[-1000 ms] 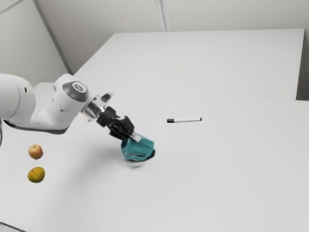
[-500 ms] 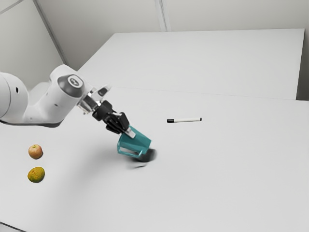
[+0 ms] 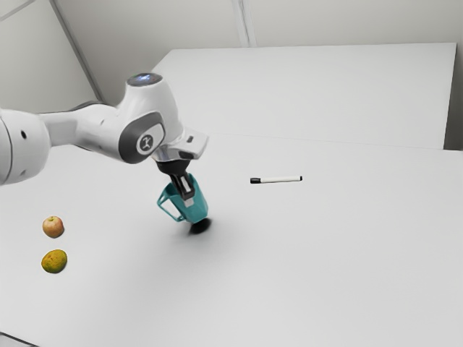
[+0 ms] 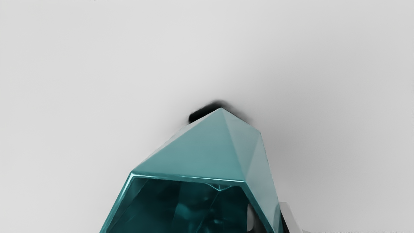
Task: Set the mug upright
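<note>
Mug (image 3: 199, 210) leans, mouth upward, nearer than the marker (image 3: 281, 179) and to its left in the exterior view, its wall clamped between both fingers of the gripper (image 3: 189, 202). Most of the righting looks done; what remains, I judge, is levelling the base, settling it on the table (image 3: 325, 253) and releasing.

1. A slim white marker (image 3: 281, 179) with a black cap lies flat, its cap toward the exterior view's left.
2. A round red-and-yellow apple (image 3: 53, 227) sits at the exterior view's left.
3. A rounded, mottled yellow-green fruit (image 3: 54, 262) rests near the apple, apart from it.
4. A smooth white tabletop (image 3: 325, 253) bears all three.
</note>
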`<state>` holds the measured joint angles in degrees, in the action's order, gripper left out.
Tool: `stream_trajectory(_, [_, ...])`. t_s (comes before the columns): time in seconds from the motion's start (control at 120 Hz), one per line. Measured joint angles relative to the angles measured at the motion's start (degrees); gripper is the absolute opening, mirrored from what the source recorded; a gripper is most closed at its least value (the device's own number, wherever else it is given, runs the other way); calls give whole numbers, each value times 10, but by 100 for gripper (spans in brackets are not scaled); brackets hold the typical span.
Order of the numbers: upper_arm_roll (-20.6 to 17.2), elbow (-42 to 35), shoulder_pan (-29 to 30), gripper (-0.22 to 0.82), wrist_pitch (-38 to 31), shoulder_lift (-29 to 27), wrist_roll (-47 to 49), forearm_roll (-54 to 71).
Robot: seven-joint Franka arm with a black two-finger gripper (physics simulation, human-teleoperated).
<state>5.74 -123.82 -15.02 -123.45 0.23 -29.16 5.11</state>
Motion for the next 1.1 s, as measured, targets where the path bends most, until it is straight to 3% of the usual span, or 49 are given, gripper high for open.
stream_trajectory(0.233, [-26,-47,-34,-18,-11,-21,48,72])
stream_trajectory(0.758, [-34,-59,36,-18,-56,10,149,141])
stream_trajectory(1.1, [-36,-59,11,-18,-52,13,193,141])
